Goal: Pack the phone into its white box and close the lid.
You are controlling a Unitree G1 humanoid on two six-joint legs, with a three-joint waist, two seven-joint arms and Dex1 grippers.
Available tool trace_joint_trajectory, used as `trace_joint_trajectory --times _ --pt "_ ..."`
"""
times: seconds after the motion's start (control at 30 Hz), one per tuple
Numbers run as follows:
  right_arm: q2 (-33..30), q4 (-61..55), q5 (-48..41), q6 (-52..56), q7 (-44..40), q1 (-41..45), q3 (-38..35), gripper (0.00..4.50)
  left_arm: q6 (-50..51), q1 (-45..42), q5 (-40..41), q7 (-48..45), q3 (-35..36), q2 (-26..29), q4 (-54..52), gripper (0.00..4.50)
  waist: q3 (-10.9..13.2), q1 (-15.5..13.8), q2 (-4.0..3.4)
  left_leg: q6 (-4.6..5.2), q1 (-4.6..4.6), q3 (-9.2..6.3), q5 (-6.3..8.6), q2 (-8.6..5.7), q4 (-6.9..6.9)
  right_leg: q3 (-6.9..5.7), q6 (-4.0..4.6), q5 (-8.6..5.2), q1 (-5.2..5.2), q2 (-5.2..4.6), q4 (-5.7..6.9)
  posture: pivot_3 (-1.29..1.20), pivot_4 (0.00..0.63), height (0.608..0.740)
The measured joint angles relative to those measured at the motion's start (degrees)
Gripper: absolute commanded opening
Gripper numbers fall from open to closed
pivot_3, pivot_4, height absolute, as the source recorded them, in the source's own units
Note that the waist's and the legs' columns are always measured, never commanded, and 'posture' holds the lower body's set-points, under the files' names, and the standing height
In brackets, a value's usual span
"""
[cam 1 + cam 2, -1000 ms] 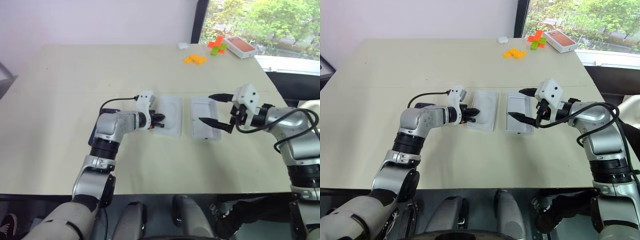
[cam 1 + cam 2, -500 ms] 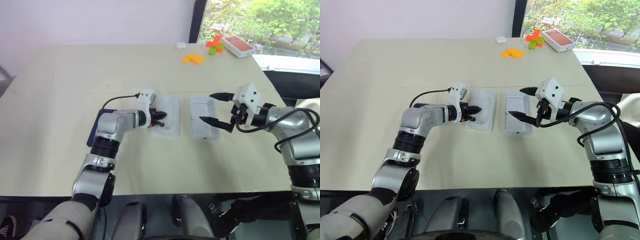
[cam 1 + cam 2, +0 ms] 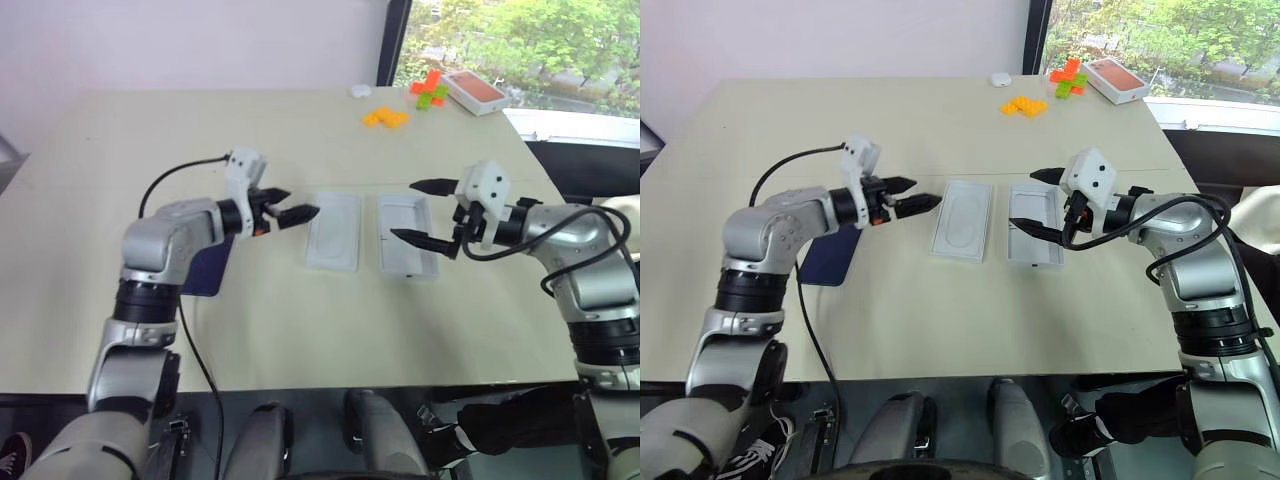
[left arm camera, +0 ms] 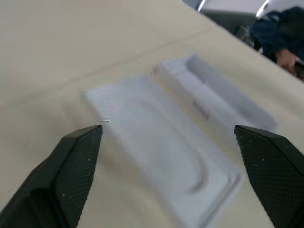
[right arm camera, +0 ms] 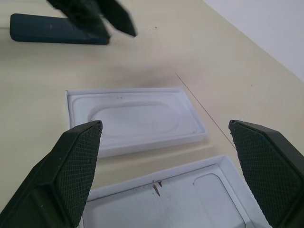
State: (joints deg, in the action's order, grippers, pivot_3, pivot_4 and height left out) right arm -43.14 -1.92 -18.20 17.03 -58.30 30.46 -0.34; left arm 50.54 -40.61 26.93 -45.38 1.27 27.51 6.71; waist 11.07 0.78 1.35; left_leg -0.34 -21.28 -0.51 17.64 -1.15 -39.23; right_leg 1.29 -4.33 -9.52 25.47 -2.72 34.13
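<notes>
Hovering above the bench [image 3: 300, 310], my left gripper [image 3: 290, 204] has its fingers spread and empty just left of the flat white insert [image 3: 333, 231], which serves as my landmark. The phone [image 3: 830, 255] lies flat on the bench left of that insert, under my left forearm. Right of the insert sits the white box [image 3: 407, 235], with my right gripper [image 3: 428, 212] spread wide over it, holding nothing. Far beyond, orange blocks [image 3: 387, 118] and an orange-topped box [image 3: 476, 92].
</notes>
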Motion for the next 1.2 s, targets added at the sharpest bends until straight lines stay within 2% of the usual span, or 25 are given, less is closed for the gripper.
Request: trace_joint_trajectory --times 0.3,0.53,0.67,0.83,0.93,1.07,1.2 --pt "0.65 -0.35 -0.31 2.52 -0.68 1.18 1.61 4.5 -3.36 5.34 3.22 -9.06 2.6 8.9 -6.61 4.47 0.0 -0.03 0.0 0.02 0.0 0.0 0.01 0.0 0.0 -0.01 0.01 0.0 0.0 -0.05 -0.01 0.0 0.15 0.74" --pt "1.46 -5.37 -0.74 9.54 -2.08 1.65 5.67 4.5 -15.59 16.56 4.78 -20.66 9.27 18.22 -8.31 4.47 0.01 0.33 -0.02 0.03 0.01 0.06 0.02 0.11 0.02 -0.02 0.04 -0.03 0.09 0.02 0.02 0.0 0.15 0.74" --pt "3.99 -7.49 -0.92 11.97 -0.62 3.04 7.99 4.5 -17.41 18.19 3.48 -20.07 11.14 20.26 -4.22 4.47 0.01 -0.29 -0.02 0.03 -0.05 0.02 0.01 0.05 -0.01 -0.05 0.03 -0.04 0.07 -0.03 -0.01 0.0 0.15 0.74" --pt "7.78 -6.32 3.79 9.06 3.79 5.13 10.5 4.5 -9.37 18.06 4.96 -14.58 13.57 21.35 -1.69 4.47 0.0 0.05 0.02 0.16 -0.08 0.06 0.09 0.0 -0.01 -0.05 -0.01 -0.01 0.11 -0.1 -0.02 0.0 0.15 0.74" --pt "10.32 -4.31 7.45 5.91 5.62 6.18 13.44 4.5 -8.21 18.03 4.36 -11.14 13.67 21.4 0.11 4.47 0.01 0.24 0.02 0.16 -0.08 0.05 0.09 0.04 0.01 -0.07 0.0 -0.01 0.15 -0.06 0.04 0.0 0.15 0.74" --pt "14.1 -1.06 10.88 3.54 8.66 7.49 15.27 3.26 -6.27 17.64 3.93 -8.57 14.17 22.04 3.47 4.5 0.01 0.27 0.01 0.14 -0.05 0.06 0.08 0.04 0.0 -0.06 0.02 0.0 0.18 -0.06 0.1 0.0 0.15 0.74" --pt "19.09 3.24 18.32 -3.27 13.92 9.36 19.8 1.28 -2.08 16.37 4.43 -7.0 16.51 23.7 10.26 4.5 0.01 0.55 0.01 0.12 -0.07 0.05 0.07 0.08 0.01 -0.07 0.02 0.0 0.23 0.02 0.13 0.0 0.15 0.74"
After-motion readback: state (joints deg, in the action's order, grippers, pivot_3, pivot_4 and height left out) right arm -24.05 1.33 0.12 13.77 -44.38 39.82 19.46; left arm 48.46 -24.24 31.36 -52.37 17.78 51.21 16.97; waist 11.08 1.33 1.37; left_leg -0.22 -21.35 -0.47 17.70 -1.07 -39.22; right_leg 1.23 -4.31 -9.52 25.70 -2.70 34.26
